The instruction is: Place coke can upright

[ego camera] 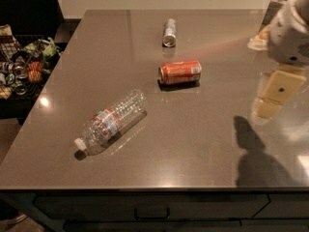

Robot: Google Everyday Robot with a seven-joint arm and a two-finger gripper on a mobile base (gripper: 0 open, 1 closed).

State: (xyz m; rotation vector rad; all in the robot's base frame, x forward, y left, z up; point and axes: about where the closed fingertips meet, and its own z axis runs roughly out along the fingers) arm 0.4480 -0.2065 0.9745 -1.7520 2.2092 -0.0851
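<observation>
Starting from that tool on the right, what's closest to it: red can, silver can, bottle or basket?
1. Coke can, mid-table, nearest the tool hovering at right.
2. Silver can at the back and clear bottle front-left: too close to call.
3. Basket beyond the left edge, farthest.

coke can (179, 72) — red-orange, white lettering; table (193, 144) grey; gripper (272, 99), right edge — cream
</observation>
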